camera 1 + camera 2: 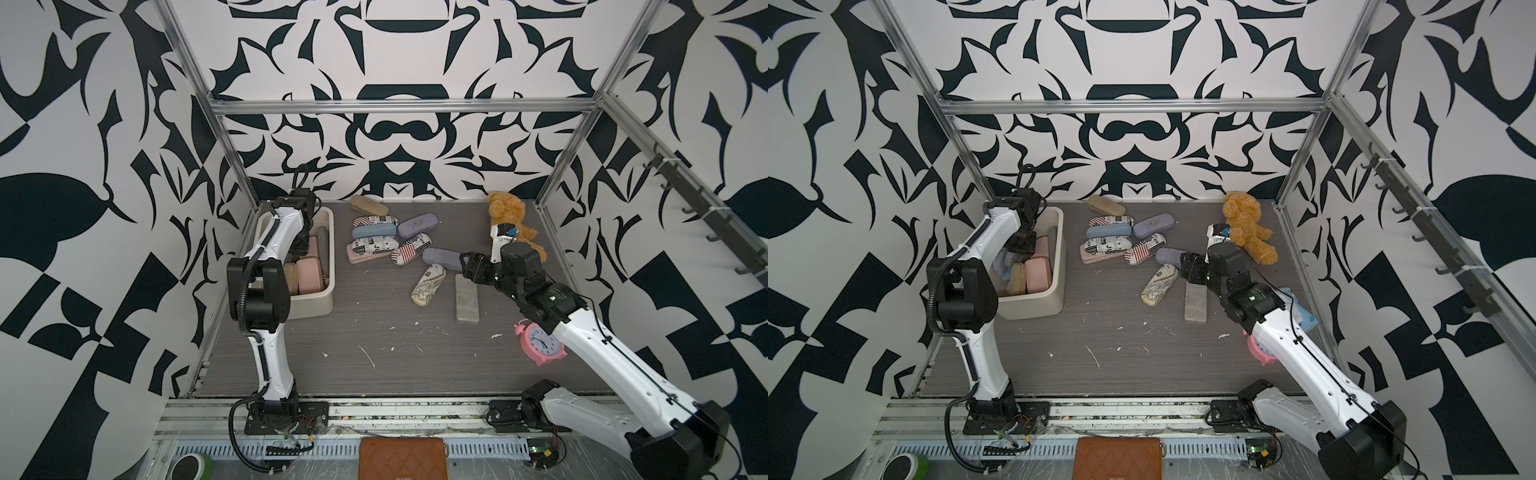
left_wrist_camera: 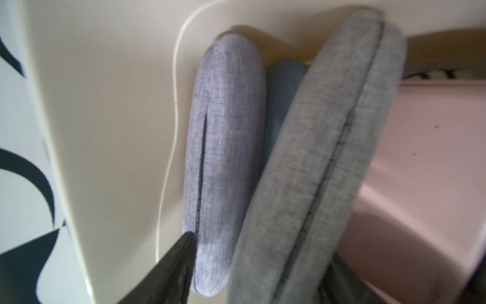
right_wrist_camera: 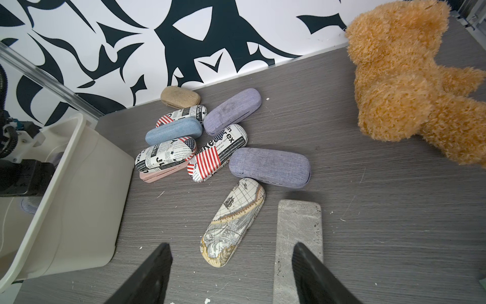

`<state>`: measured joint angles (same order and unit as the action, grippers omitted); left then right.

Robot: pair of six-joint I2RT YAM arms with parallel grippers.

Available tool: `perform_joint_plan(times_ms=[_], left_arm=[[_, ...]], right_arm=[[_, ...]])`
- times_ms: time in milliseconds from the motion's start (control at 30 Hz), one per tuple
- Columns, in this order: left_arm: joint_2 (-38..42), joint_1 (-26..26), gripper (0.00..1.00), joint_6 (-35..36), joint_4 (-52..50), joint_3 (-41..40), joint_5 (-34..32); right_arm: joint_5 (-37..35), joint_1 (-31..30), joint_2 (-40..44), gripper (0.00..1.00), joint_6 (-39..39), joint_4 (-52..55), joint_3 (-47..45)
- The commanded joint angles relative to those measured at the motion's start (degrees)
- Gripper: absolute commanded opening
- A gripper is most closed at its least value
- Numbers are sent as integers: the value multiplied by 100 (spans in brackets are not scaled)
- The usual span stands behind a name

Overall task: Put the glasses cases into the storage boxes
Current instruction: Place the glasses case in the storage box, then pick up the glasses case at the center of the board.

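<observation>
Left gripper [image 1: 1022, 244] is down inside the cream tub [image 1: 1059, 257], and in both top views it's mostly buried behind its own arm. From the wrist view its jaws stand wide. One finger [image 2: 171, 273] is sharp, the opposite one is just a dark smear. A blurry grey case [image 2: 315, 163] sits between them, right beside a lilac case [image 2: 226, 158], with a blue case [image 2: 284, 86] barely peeking out behind.

Right gripper [image 3: 231, 246] hangs wide open and empty over the desk [image 3: 368, 210]. The map-print case [image 3: 234, 223] is just ahead of its fingertips, and the other loose cases are piled beyond that.

Readable print: "SUBSCR" on a newspaper case [image 3: 184, 115] and "in ex" on the flag case [image 3: 218, 155]. The pink clock [image 1: 540, 343] is half hidden under the right arm.
</observation>
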<state>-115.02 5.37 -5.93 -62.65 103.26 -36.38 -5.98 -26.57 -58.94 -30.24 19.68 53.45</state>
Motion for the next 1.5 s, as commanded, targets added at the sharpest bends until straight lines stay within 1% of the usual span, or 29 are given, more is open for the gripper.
perform_joint_plan(times_ms=[0,67,133,200,233,267,300,333,367,433,467,533,600,633,667,733,800,833,867,900,933,967,1033,1100,1167,1233,1400,1467], left_arm=[[500,107,89,-110,-329,172,-92],[1023,162,90,-209,-313,207,223],[1660,169,91,-338,-186,113,698],[2468,175,91,-424,240,-251,1290],[2931,175,90,-491,567,-572,1756],[3402,175,91,-641,942,-936,2324],[3857,173,95,-811,1398,-1442,2834],[4460,170,99,-1011,2041,-2035,3529],[4984,175,100,-1246,2661,-2698,4066],[5805,175,99,-1943,3817,-3892,4705],[6156,174,99,-2479,4302,-4416,4962],[6575,170,99,-3147,5364,-5331,5867],[6810,207,99,-3853,6268,-6037,6369],[6875,234,99,-4109,6645,-6268,6645],[6953,309,99,-4262,6797,-6429,6791],[7127,599,99,-4207,6801,-6612,6695],[7336,1069,99,-3997,6649,-6756,6131],[7422,1265,99,-3831,6643,-6834,5906],[7530,1484,99,-3841,6585,-6920,5490],[7577,1616,99,-3941,6457,-6968,5198],[7558,1643,99,-4002,6326,-6955,5209],[7482,1643,99,-4016,6327,-6945,5341],[7266,1643,99,-4204,6268,-6895,5494],[7049,1643,99,-4421,6761,-7024,5949],[6863,1658,99,-4699,7217,-7185,6168],[6699,1691,99,-4785,7596,-7308,6374],[6439,1866,99,-4628,7615,-7174,6680],[6373,2057,100,-4469,7583,-7126,6602]], right_arm=[[62,32,93,75,70,-28,8],[-11,38,69,75,94,23,15],[-88,38,-4,75,135,61,21],[-259,44,-212,75,202,178,70],[-351,51,-400,75,239,314,152],[-420,60,-636,75,291,480,251],[-456,64,-842,75,315,626,348],[-754,64,-1086,75,360,761,427],[-925,64,-1305,73,427,888,502],[-1281,40,-1556,73,652,975,497],[-1326,37,-1619,75,694,831,390],[-1311,71,-1838,78,776,650,306],[-1274,82,-2334,80,908,1015,634],[-1269,83,-2569,80,1008,1196,804],[-1310,82,-2775,80,1062,1261,905],[-1362,82,-2951,82,1167,1011,785],[-1316,143,-3071,87,1159,837,667],[-1198,204,-3143,87,1157,833,678],[-971,276,-3237,87,1166,813,688],[-936,327,-3346,87,1163,899,759],[-966,341,-3412,87,1165,965,820],[-851,376,-3475,87,1245,945,838],[-403,520,-3665,87,1320,1046,977],[-60,676,-3844,87,1286,1086,1066],[136,741,-3968,85,1216,1052,1080],[190,750,-4124,83,1188,1009,1077],[159,767,-4485,76,980,993,1177],[156,769,-4458,68,877,928,1147]])
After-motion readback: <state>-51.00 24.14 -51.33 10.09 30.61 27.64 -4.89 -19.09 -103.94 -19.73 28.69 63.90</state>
